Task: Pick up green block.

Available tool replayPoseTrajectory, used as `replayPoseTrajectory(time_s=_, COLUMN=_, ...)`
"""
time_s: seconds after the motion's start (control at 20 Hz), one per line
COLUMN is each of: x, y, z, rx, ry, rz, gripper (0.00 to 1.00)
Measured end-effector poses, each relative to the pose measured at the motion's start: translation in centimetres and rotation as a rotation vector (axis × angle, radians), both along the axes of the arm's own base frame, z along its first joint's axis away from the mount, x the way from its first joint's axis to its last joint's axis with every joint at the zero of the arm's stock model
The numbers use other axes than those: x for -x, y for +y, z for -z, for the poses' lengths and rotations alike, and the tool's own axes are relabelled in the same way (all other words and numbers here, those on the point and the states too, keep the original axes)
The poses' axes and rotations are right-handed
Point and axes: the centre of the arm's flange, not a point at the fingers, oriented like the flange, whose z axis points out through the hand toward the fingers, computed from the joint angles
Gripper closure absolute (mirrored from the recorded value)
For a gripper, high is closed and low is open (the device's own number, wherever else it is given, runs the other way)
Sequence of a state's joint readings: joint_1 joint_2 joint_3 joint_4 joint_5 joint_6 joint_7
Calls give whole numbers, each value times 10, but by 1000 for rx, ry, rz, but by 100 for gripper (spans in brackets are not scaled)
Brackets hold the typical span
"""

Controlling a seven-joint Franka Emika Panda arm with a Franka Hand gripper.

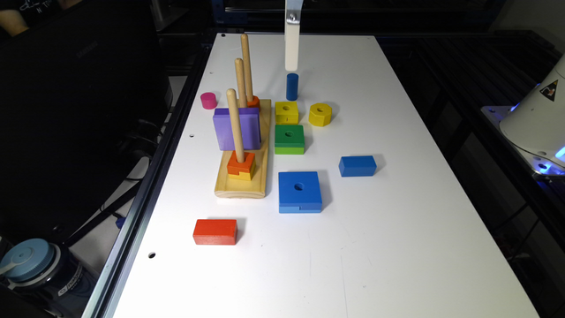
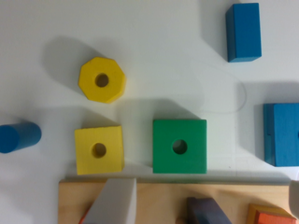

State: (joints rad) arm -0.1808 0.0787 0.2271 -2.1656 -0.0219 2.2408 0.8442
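Jaws state: wide open; white gripper (image 1: 291, 48) hangs high above the far end of the desk (image 1: 397, 247), just over an upright blue cylinder (image 1: 291, 86). Nothing held that can be made out. Green block (image 1: 289, 139) flat on the desk, hole up, just beside the wooden peg base (image 1: 240, 187) and between yellow square block (image 1: 286, 112) and larger blue square block (image 1: 299, 191). Narrow gap on the base side, tight for a finger there. Probably easier gripped across the two free sides. Yellow hexagon (image 2: 102, 80) near, not touching. Pick not yet begun.
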Motion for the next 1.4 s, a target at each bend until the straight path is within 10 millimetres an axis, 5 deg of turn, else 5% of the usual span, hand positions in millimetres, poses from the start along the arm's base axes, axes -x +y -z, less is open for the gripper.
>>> replayPoseTrajectory(time_s=0.55, x=-2, y=0, z=14, rx=-1, ry=10, rz=-1, gripper=0)
replayPoseTrajectory(time_s=1.4, x=-8, y=-1, z=73, rx=-4, ry=21, rz=-1, gripper=0)
